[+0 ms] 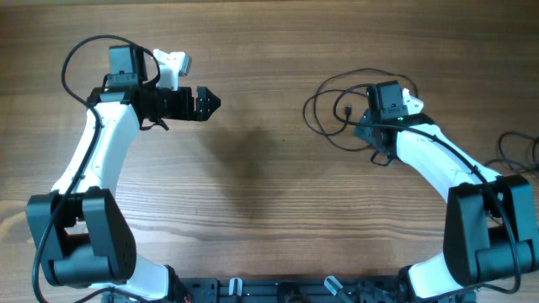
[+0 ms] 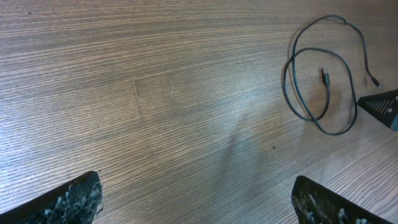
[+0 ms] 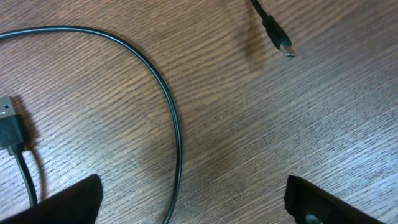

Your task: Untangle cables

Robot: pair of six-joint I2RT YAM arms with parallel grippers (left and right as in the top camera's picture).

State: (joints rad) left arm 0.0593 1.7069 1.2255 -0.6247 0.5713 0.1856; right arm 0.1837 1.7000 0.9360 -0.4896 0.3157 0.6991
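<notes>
Right wrist | cable (image 3: 177, 140): one, looped | plugs (image 3: 281, 42): two | left jaws: wide | right jaws: wide, empty

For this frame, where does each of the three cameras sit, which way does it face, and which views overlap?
Overhead: fixed above the table, looking straight down; both arms, left gripper and right gripper show.
Left wrist: on the left arm, facing across wood toward the cables; own fingertips at bottom corners.
Right wrist: close over the cables; own fingertips at bottom corners.
Shared: overhead and left wrist both show the cable loops.
</notes>
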